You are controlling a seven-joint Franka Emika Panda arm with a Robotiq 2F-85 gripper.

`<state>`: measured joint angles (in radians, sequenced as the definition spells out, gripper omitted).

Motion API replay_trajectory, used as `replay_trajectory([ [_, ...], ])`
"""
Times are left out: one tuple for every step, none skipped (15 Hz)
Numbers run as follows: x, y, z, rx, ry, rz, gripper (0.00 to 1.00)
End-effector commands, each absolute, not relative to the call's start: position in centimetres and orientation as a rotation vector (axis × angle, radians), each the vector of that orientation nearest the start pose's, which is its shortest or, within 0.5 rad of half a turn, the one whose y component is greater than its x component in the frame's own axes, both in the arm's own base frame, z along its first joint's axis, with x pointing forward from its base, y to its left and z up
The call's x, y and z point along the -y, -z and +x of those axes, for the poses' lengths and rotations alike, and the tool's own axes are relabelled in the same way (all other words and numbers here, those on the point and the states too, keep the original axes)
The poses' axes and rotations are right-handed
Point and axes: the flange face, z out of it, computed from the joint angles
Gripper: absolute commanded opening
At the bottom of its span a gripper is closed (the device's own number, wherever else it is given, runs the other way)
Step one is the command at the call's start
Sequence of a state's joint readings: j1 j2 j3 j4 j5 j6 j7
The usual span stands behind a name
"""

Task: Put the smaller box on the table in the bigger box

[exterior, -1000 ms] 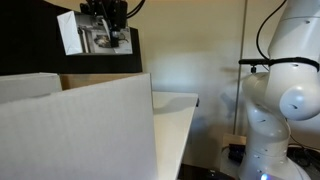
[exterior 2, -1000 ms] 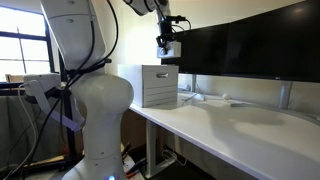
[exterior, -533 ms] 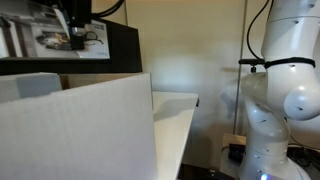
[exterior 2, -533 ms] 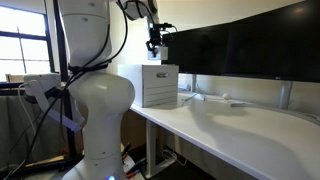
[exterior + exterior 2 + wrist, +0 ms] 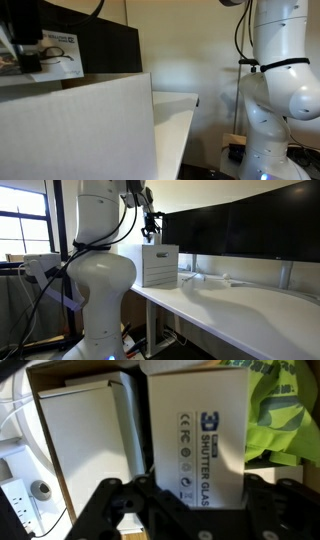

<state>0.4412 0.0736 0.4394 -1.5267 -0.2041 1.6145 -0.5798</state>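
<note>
In the wrist view, a white power strip (image 5: 14, 495) is being shown at the far left edge, with a pale cardboard panel (image 5: 88, 445) just beside it (a brown edge runs along its top). Right of that, the smaller box (image 5: 195, 430) is being pinched at its near end by the end effector (image 5: 190, 505), whose jaws are being pressed onto the carton from both sides. Dark lettering is being displayed on the carton's broad face. A yellow-green material (image 5: 285, 410) is being shown at the right edge.

In an exterior view, the smaller box (image 5: 50, 58) is being held aloft at upper left, above the near wall of the bigger box (image 5: 80, 130). The table (image 5: 178, 105) is being seen to the right, and the robot arm (image 5: 280, 90) beyond it.

In an exterior view, the end effector (image 5: 150, 225) is being held just above the bigger box (image 5: 160, 265), which is being carried by the table (image 5: 240, 310).
</note>
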Motion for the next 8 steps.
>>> replay_trajectory([
  [-44.18,-60.97,38.88,2.186,0.072,-2.49,0.34],
  [-44.29,-60.78,38.73,2.178,0.067,-2.49,0.34],
  [-44.41,-60.55,38.42,2.172,0.062,-2.496,0.34],
  [-44.39,-60.4,38.2,2.163,0.057,-2.505,0.34],
  [-44.2,-60.34,38.04,2.152,0.052,-2.515,0.34],
  [-44.05,-60.35,37.94,2.137,0.049,-2.526,0.34],
  [-43.77,-60.31,37.96,2.119,0.045,-2.541,0.34],
  [-43.55,-60.36,38.01,2.1,0.042,-2.555,0.34],
])
